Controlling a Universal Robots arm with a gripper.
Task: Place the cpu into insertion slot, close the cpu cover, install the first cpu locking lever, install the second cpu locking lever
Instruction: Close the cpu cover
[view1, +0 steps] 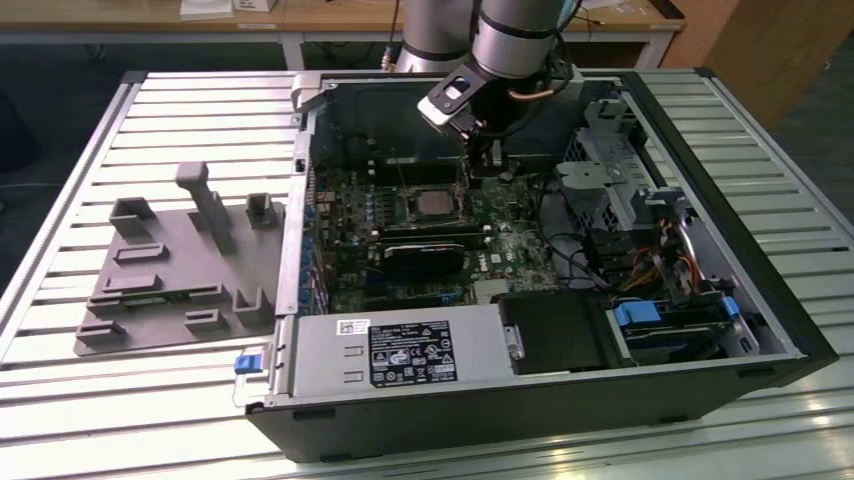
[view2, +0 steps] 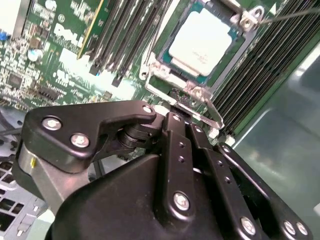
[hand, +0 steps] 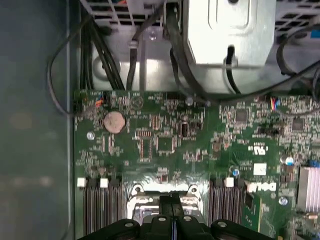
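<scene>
Cpu (view2: 202, 42) lies flat in the insertion slot (view2: 175, 94), its pale top showing uncovered beside the cpu cover (view2: 192, 90), which stands open. My gripper (view2: 181, 116) stands right at the cover's near edge, fingers pinched together, and I see nothing between them. Around it spreads the green circuit board (hand: 165, 145), inside an open computer case (view1: 534, 430) on a slatted table (view1: 160, 110).
</scene>
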